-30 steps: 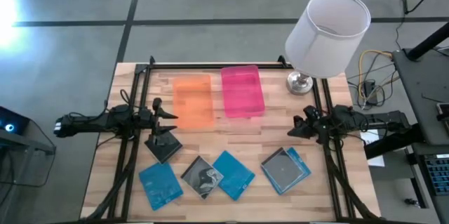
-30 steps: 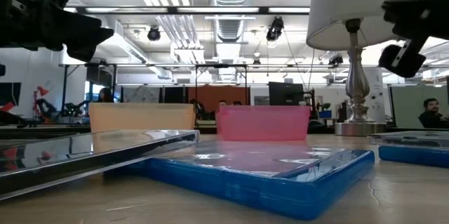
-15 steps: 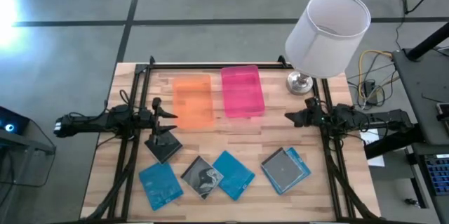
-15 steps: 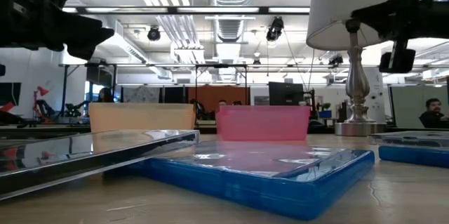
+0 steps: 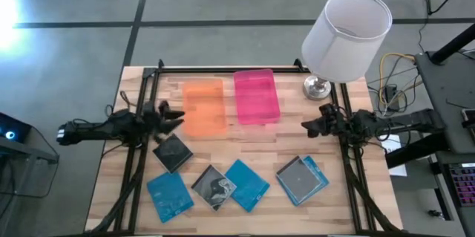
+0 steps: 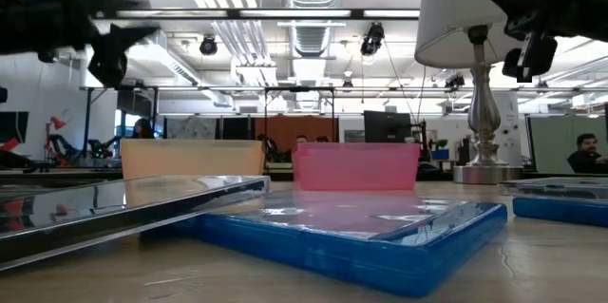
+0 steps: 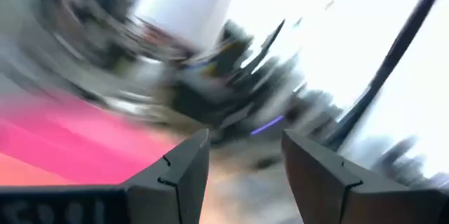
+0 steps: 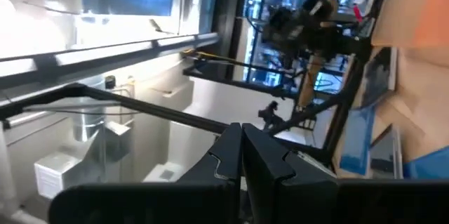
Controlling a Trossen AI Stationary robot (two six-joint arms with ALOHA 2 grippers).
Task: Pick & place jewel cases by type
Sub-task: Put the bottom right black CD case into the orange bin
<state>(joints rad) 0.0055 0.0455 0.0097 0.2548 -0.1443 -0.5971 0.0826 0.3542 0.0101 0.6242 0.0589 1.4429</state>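
Note:
Several jewel cases lie flat along the table's near side: a dark one (image 5: pixel 172 152), a blue one (image 5: pixel 170 195), a clear one with a grey insert (image 5: pixel 215 186), another blue one (image 5: pixel 247 185), and a clear one resting on a blue one (image 5: pixel 302 178). My left gripper (image 5: pixel 177 116) (image 7: pixel 242 161) hangs open and level above the table, between the dark case and the orange tray (image 5: pixel 204 108), touching nothing. My right gripper (image 5: pixel 304 126) (image 8: pixel 242 155) is shut and empty, up in the air right of the pink tray (image 5: pixel 257 96).
A lamp with a white shade (image 5: pixel 345 29) stands at the far right corner, its base (image 5: pixel 317 87) close to my right arm. The orange and pink trays sit side by side at the far middle. Bare wood shows between trays and cases (image 5: pixel 245 144). A person (image 6: pixel 581 151) sits in the room beyond.
My left gripper, which was tilted somewhat downward, has swung up quickly to level and still points toward the table's right, near the orange tray. My right gripper has shifted a little toward the table's left and far side and has turned. The cases have stayed put.

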